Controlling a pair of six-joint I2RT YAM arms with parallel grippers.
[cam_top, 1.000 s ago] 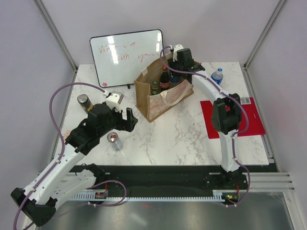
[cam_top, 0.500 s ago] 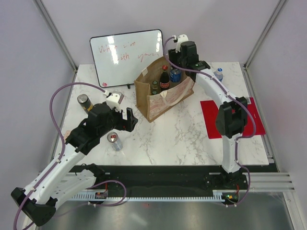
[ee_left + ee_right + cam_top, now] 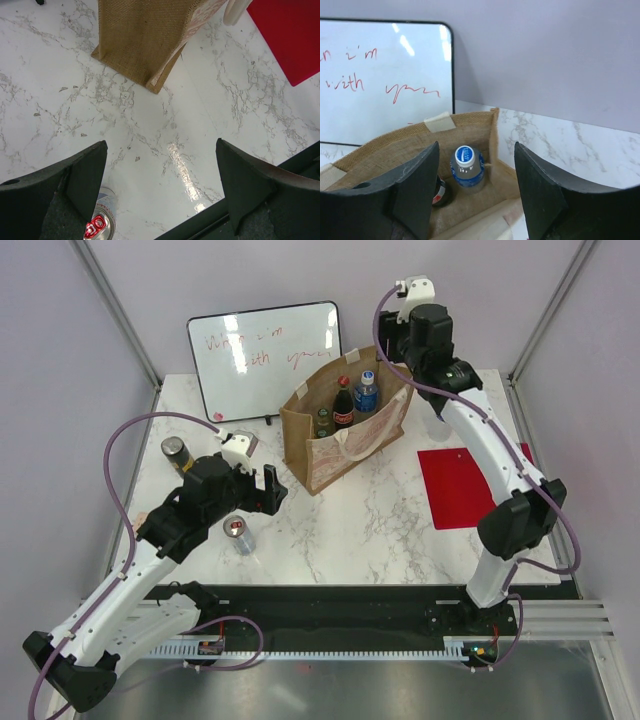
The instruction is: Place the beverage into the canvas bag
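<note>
The tan canvas bag [image 3: 335,445] stands upright at the table's middle back. Inside it stand a blue-label water bottle [image 3: 366,392], a dark cola bottle [image 3: 343,406] and a small green one [image 3: 322,421]. My right gripper [image 3: 398,348] is open and empty, raised above and behind the bag's right end. In the right wrist view the water bottle [image 3: 467,168] stands in the bag [image 3: 470,122] below my open right gripper [image 3: 476,146]. My left gripper [image 3: 270,488] is open and empty, left of the bag. A silver can [image 3: 238,533] stands just below it.
A whiteboard [image 3: 265,355] with red writing leans behind the bag. A dark can [image 3: 176,452] stands at the left. A red mat [image 3: 470,485] lies at the right. The left wrist view shows the bag's corner [image 3: 145,40], the red mat [image 3: 290,35] and the silver can [image 3: 100,227].
My right gripper was down in the bag with the water bottle. It has let go, risen and drawn back to the right. The bottle stays in the bag. The left arm has not moved.
</note>
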